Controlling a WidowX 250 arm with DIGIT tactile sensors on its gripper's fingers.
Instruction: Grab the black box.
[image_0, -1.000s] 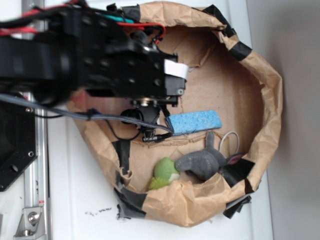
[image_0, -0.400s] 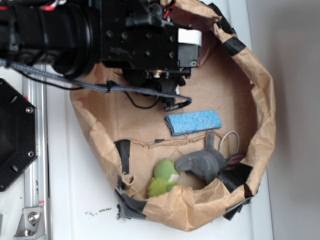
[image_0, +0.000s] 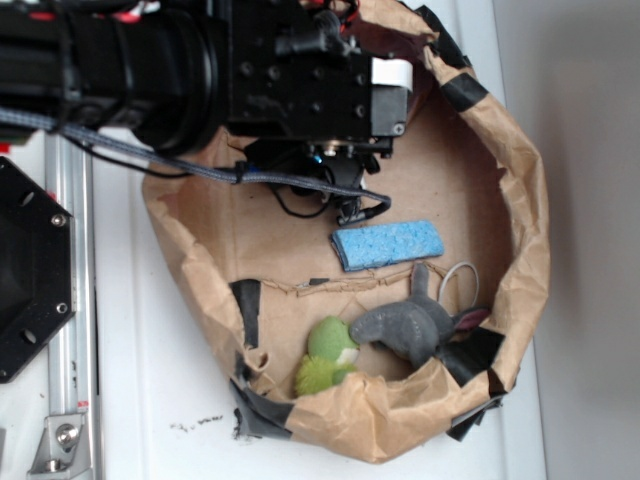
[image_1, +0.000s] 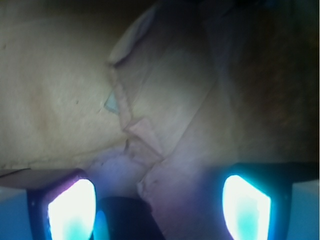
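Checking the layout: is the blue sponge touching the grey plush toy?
No: the blue sponge lies apart from the grey plush toy, brown paper showing between them.

A white table (image_0: 160, 400) carries everything under me. Directly on it lies a crumpled brown paper nest (image_0: 520, 200), patched with black tape strips (image_0: 262, 415), spreading beneath my gripper (image_1: 157, 202) and beyond. Dark crumbs (image_0: 195, 424) speckle the table, well off from my gripper past the paper's edge.
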